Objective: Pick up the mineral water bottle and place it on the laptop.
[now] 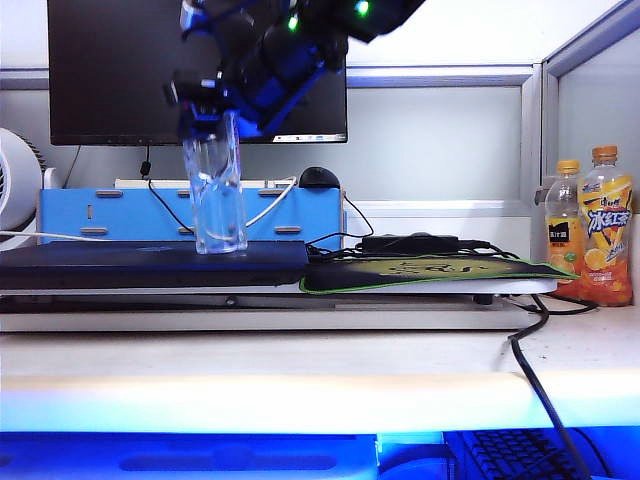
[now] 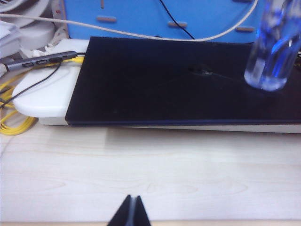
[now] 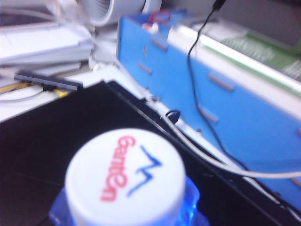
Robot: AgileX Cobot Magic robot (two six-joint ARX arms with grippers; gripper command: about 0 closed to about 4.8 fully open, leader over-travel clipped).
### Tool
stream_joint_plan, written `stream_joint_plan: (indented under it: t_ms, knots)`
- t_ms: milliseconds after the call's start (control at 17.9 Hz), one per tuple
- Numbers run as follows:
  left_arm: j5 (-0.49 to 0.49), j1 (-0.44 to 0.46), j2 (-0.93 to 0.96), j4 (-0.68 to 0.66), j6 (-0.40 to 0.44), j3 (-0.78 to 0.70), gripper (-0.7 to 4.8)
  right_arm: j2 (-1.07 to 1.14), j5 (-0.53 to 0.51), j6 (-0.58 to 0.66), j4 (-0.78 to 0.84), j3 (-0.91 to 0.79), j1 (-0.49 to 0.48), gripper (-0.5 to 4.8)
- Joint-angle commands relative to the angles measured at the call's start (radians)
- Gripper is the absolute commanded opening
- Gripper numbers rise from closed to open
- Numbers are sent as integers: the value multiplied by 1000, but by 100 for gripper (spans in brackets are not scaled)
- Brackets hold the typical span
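My right gripper (image 1: 212, 112) was up over the laptop (image 1: 150, 264), clamped around the upper part of the bottle (image 1: 216, 195). The jaws stood fairly wide, spread to the bottle's girth, with the bottle between them. Below my grip the bottle hung upright, its base touching the laptop lid near the lid's right end as the exterior view showed it. From my right wrist camera I looked straight down on the white cap (image 3: 126, 176), printed "Ganten" in red with a blue mark, and past it lay the dark lid (image 3: 56, 136); my own fingers were out of that picture. Beyond the bottle, on the far side of the laptop, a blue box (image 1: 120, 214) stood with a white cable (image 3: 211, 162) draped along its front.

My left gripper (image 2: 130, 212) hung low over the bare wooden desk (image 2: 150, 165), well short of the laptop (image 2: 164, 80), its two fingertips pressed together with nothing between them. From there the bottle (image 2: 273, 52) stood ahead and off to one side, on the right part of the lid.

Off to the right of my working gripper, a mouse pad (image 1: 430, 272) lay beside the laptop, and two juice bottles (image 1: 592, 225) stood farther out.
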Motion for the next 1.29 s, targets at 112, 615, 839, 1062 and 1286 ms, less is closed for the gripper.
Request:
stream_joint_plan:
  t_ms: [112, 615, 839, 1062, 1286]
  knots:
    - [1, 0, -2, 7, 1, 2, -2, 18, -10, 16, 29, 14, 0, 318]
    - [1, 0, -2, 8, 1, 2, -2, 33, -13, 16, -2, 14, 4, 468]
    - [1, 0, -2, 8, 1, 2, -2, 31, -13, 15, 18, 14, 5, 468]
    - [1, 0, -2, 8, 1, 2, -2, -19, -4, 3, 56, 14, 4, 468]
    - [1, 0, -2, 8, 1, 2, -2, -126, 13, -3, 70, 14, 3, 468]
